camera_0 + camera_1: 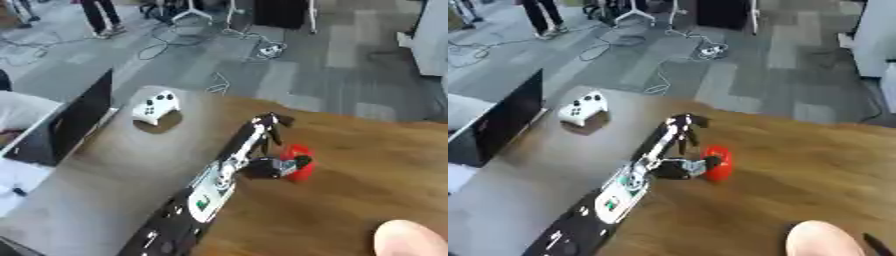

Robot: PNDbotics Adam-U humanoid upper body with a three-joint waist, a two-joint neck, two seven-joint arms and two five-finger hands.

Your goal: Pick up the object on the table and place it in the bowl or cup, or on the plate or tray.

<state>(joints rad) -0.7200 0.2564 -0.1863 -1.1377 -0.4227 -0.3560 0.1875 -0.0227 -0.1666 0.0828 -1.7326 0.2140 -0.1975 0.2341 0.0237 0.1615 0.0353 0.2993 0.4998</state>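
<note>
A pale pink rounded shape [409,239] sits nearest the camera at the lower right edge; it is cut off by the frame and blurred, so what it is cannot be determined. A thin dark sliver beside it in the right eye view is equally unidentifiable.

The left arm [188,210] enters from the lower left and extends diagonally across the wooden table [367,165]. Its lower section is cut off by the bottom edge. A white panel with a small green mark is visible on the forearm.

The left hand [267,142] lies at the end of this arm, beside a red object [300,161]. Dark fingers [278,167] reach toward the red object and the thumb is above it, not touching it. Blur prevents reading whether the hand is spread or curled. The red object is rounded and rests on the table near its centre; its exact type cannot be resolved.

Further back, a white game controller [156,106] lies on the grey left part of the table, well apart from the hand. A dark monitor [80,120] stands at the left edge, partly cut off.

The right hand does not appear.
</note>
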